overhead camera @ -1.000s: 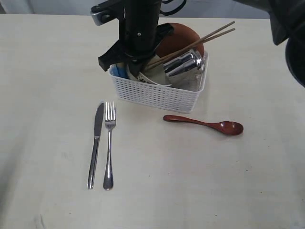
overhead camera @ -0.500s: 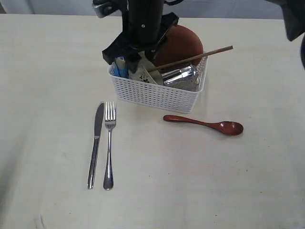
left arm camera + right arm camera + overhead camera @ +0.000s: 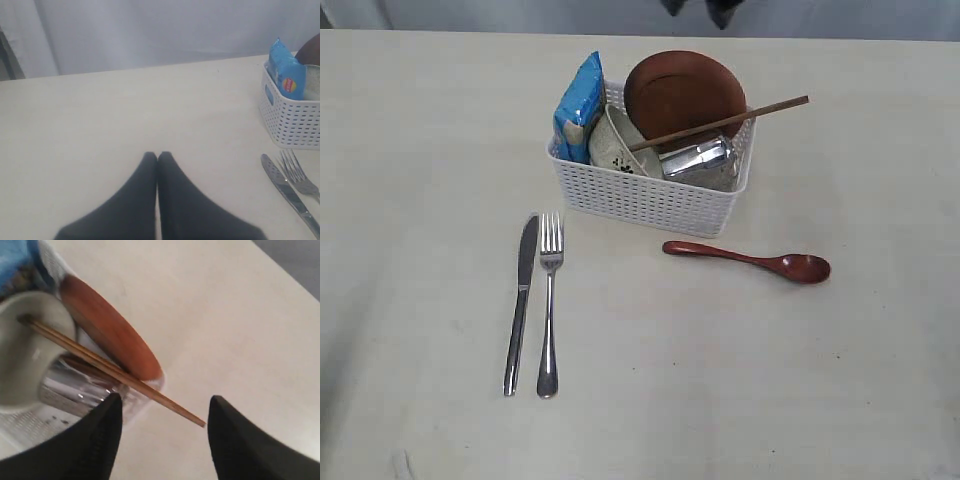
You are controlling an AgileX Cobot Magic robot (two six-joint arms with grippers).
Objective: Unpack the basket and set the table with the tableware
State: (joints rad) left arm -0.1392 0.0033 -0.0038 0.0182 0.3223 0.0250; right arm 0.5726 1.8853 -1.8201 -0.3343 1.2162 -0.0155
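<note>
Roughly halfway, I'd say. Knife (image 3: 522,300) and fork (image 3: 549,310) lie side by side at the lower left of the exterior view. The spoon (image 3: 750,260) is out too, just below the basket (image 3: 650,200), right of centre.

Still in the basket, upper middle of the frame:
- bowl (image 3: 615,150)
- plate (image 3: 682,90), standing on edge at the back
- cup (image 3: 698,158), on its side
- chopsticks (image 3: 720,123), lying across bowl and cup and poking out past the right rim. Probably two sticks tight together; the exterior view is too coarse to be sure.

A blue chip bag (image 3: 578,105) stands in the basket's left corner against the bowl. It's not tableware, just crowding.

Left jaws are pressed together over bare bench (image 3: 820,380) near the knife and fork. Right jaws stand apart and empty, with the sticks' free end showing between them, ungripped. The sticks bar the bowl and cup, so they look like the next grab.
</note>
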